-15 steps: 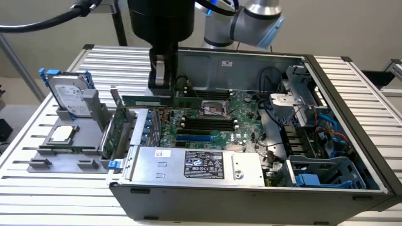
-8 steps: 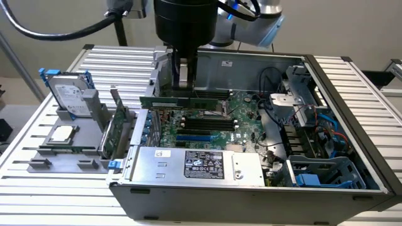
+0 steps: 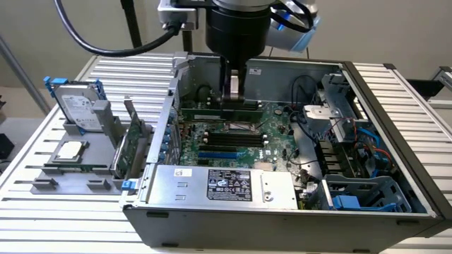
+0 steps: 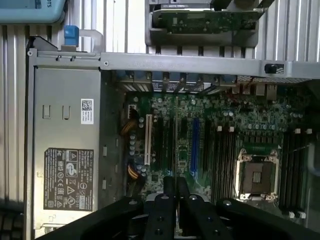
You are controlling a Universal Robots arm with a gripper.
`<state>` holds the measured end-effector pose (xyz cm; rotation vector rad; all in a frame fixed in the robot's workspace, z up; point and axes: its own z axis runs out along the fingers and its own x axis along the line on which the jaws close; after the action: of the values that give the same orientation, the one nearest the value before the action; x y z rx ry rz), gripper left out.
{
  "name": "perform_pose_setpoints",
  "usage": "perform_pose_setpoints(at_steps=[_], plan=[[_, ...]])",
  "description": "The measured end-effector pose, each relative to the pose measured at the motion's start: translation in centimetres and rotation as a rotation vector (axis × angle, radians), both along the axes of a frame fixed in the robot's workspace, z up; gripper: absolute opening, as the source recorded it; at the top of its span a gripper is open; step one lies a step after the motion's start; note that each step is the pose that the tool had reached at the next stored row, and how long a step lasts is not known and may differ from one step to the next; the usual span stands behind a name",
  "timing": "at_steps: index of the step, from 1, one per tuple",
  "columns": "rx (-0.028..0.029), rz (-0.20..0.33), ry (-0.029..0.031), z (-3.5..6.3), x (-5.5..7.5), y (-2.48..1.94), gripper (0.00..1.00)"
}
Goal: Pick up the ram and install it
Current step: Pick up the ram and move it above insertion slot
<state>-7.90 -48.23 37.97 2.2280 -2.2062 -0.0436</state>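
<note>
Exterior view: narrow black fingers (image 3: 233, 98) pinched nearly shut on the top edge of the ram (image 3: 211, 114), a thin flat green stick held level over the motherboard (image 3: 272, 138) inside the grey metal case (image 3: 282, 225)

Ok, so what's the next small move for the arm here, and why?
Probably a level move toward the back and a bit right in the exterior view, to bring the ram over its slot before any descent. The end effector appears shut on the ram, which hangs level above the motherboard in the exterior view, parallel to the black slots, and looks not yet seated; I can't tell its exact alignment, so go gently.
</note>
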Motion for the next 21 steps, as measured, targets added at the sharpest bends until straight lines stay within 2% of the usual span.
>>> perform_pose_setpoints(at_steps=[4, 8, 21], plan=[[0.0001, 0.0, 0.0, -0.73, 1.0, 1.19, 0.0], [0.0001, 0.0, 0.0, -1.45, 1.6, 2.67, 0.0], [0.0, 0.0, 0.0, -3.81, 3.1, 8.14, 0.0]])
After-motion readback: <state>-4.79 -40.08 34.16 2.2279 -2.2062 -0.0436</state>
